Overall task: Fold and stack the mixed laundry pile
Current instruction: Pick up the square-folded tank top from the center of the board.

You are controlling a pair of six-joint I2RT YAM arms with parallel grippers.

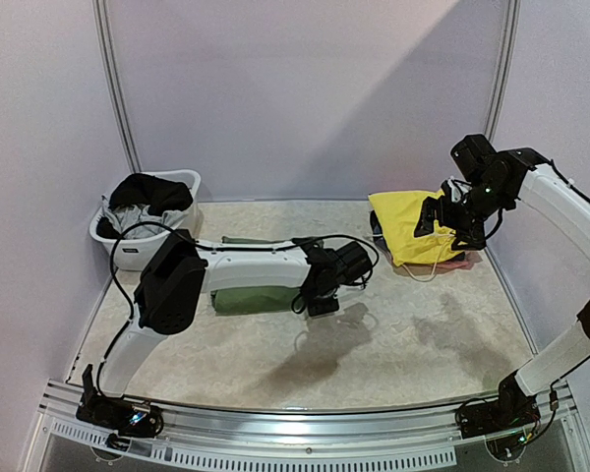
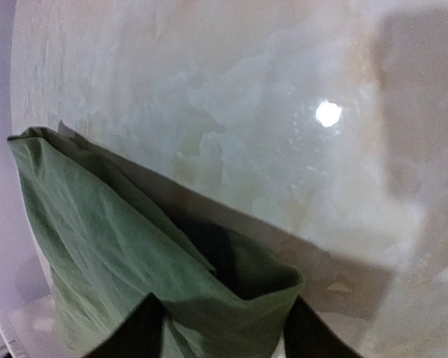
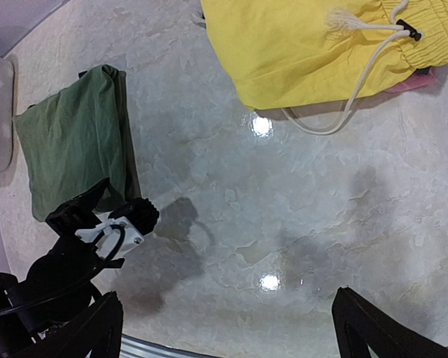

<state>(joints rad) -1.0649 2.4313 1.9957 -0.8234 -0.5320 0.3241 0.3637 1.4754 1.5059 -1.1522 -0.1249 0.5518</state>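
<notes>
The olive-green T-shirt (image 1: 251,300) lies folded on the table at centre left, also seen in the right wrist view (image 3: 67,142). My left gripper (image 1: 318,303) is at its right edge. In the left wrist view a raised fold of the green T-shirt (image 2: 112,246) sits between the two dark fingers of the left gripper (image 2: 222,335), which stand apart on either side of it. The yellow garment (image 1: 403,221) with a white drawstring (image 3: 358,74) lies at the back right. My right gripper (image 1: 454,234) hovers open above the table beside it, nothing between its fingers (image 3: 228,328).
A white tub (image 1: 128,251) at the back left holds black and grey garments (image 1: 152,192). A pink piece (image 3: 425,78) shows under the yellow garment. A thin green strip (image 1: 251,240) lies behind the left arm. Walls close the back and sides.
</notes>
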